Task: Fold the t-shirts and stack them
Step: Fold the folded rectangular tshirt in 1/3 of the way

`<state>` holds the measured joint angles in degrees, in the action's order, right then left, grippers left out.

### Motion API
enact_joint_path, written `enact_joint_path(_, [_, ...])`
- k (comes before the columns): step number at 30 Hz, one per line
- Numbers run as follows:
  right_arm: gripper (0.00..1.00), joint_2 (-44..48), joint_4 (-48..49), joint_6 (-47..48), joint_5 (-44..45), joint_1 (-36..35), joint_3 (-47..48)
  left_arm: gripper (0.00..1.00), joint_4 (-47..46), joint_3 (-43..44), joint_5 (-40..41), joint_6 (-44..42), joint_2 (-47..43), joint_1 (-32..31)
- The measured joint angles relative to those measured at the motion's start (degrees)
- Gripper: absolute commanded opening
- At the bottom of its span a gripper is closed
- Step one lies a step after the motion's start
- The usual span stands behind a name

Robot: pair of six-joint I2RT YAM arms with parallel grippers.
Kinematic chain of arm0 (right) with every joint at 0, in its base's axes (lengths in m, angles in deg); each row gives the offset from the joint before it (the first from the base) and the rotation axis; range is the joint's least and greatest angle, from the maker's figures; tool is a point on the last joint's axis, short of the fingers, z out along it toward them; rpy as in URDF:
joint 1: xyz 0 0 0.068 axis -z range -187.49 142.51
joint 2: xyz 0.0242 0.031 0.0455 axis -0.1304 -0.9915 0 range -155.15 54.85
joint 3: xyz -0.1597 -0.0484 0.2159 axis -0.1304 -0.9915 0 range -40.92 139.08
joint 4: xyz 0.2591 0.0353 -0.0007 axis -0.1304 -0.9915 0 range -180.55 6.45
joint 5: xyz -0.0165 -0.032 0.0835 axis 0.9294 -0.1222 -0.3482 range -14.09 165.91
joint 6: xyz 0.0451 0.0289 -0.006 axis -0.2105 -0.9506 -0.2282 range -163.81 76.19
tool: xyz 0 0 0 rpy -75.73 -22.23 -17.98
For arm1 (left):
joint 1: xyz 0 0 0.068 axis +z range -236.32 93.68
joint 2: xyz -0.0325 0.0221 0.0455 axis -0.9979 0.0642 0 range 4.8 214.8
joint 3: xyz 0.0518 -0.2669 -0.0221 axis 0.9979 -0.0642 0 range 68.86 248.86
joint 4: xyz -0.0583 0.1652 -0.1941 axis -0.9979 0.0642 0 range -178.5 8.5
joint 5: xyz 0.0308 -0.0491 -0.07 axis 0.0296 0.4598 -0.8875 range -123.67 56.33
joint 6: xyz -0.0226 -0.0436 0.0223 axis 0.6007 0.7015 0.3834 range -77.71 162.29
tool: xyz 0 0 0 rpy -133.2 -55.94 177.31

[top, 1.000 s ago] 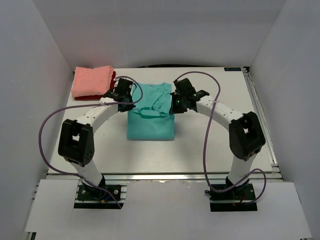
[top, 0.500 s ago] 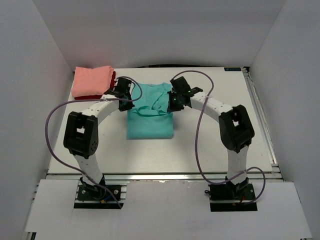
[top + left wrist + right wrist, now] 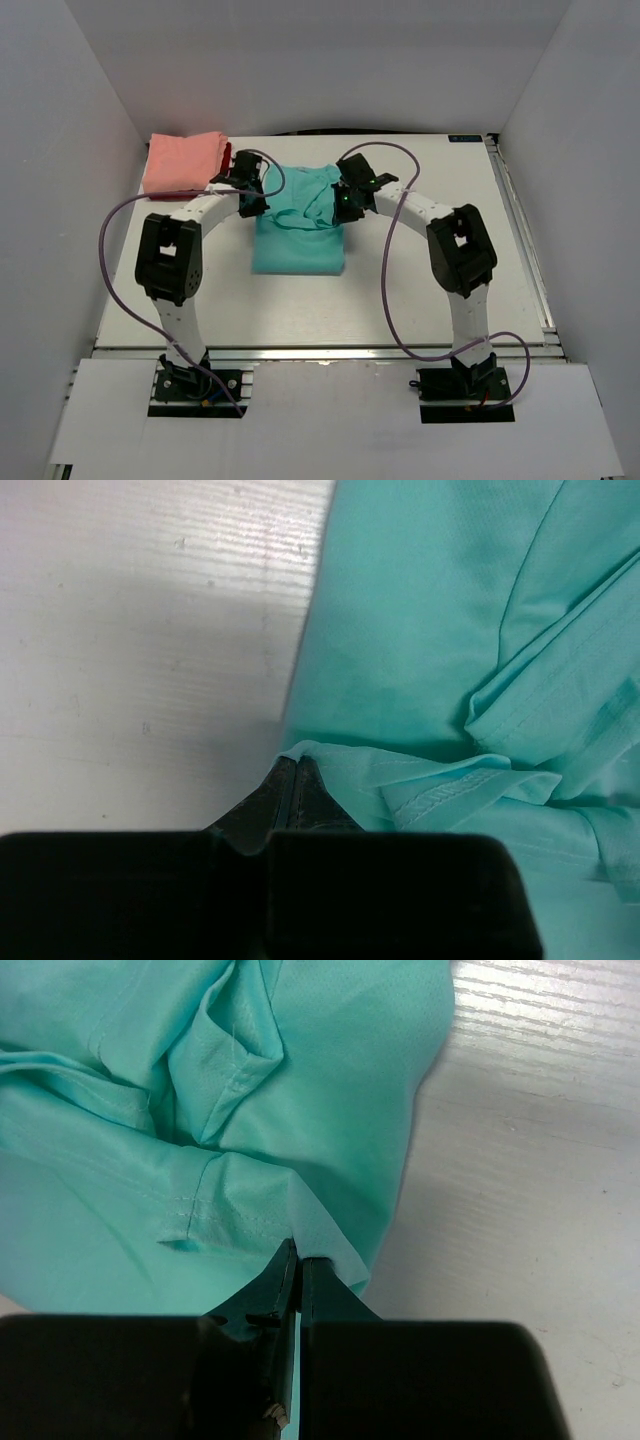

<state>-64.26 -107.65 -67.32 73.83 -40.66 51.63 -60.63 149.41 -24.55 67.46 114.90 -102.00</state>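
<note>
Left gripper (image 3: 297,770) and right gripper (image 3: 298,1260) are each pinching a hemmed edge of the soft teal shirt (image 3: 300,250) — jaws fully closed. It is lying partly folded on the bench (image 3: 420,290), near the folded salmon shirt (image 3: 182,160).

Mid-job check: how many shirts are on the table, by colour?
Teal t-shirt: 1
Salmon-pink t-shirt: 1
Dark red t-shirt: 1 (only an edge shows under the pink one)
Total: 3

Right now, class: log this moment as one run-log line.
left tool: shut on teal shirt edge | right tool: shut on same shirt | pink shirt: folded, far left
</note>
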Motion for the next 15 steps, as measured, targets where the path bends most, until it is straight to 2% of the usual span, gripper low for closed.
enact_joint_path(1, [0.12, -0.15, 0.00, 0.00, 0.07, 0.04, 0.02, 0.00, -0.07, 0.48, -0.13, -0.20, 0.33, 0.07])
enact_joint_path(3, [0.22, -0.22, -0.02, 0.00, 0.42, 0.11, 0.02, 0.02, -0.07, 1.31, -0.44, -0.52, 0.94, 0.15])
enact_joint_path(4, [0.31, -0.22, 0.00, 0.00, 0.59, 0.15, 0.02, 0.09, -0.07, 1.70, -0.68, -0.66, 1.18, 0.20])
enact_joint_path(5, [0.35, -0.22, 0.02, -0.11, 0.63, 0.17, 0.02, 0.10, 0.17, 2.12, -0.87, -0.94, 1.27, 0.22])
enact_joint_path(6, [0.40, -0.22, 0.04, -0.04, 0.72, 0.17, 0.02, 0.15, 0.48, 2.67, -1.05, -1.18, 1.29, 0.22])
enact_joint_path(7, [0.49, -0.22, 0.04, 0.07, 1.16, 0.22, 0.02, 0.28, 0.79, 3.39, -1.20, -1.38, 1.29, 0.24])
enact_joint_path(8, [0.54, -0.20, 0.07, -0.31, 1.51, 0.22, 0.02, 0.33, 0.90, 4.07, -1.38, -1.55, 1.29, 0.24])
enact_joint_path(10, [0.62, -0.15, 0.37, -0.33, 2.36, 0.33, 0.02, 0.38, 1.27, 6.01, -1.66, -1.92, 1.29, 0.26])
enact_joint_path(14, [0.69, -0.13, 0.48, -0.59, 3.93, 1.05, 1.36, 0.48, 1.16, 9.01, -2.03, -2.34, 0.98, 0.42])
enact_joint_path(15, [0.70, -0.07, 0.55, -0.61, 4.35, 1.36, 2.16, 0.56, 1.25, 9.49, -2.10, -2.27, 0.85, 0.50])
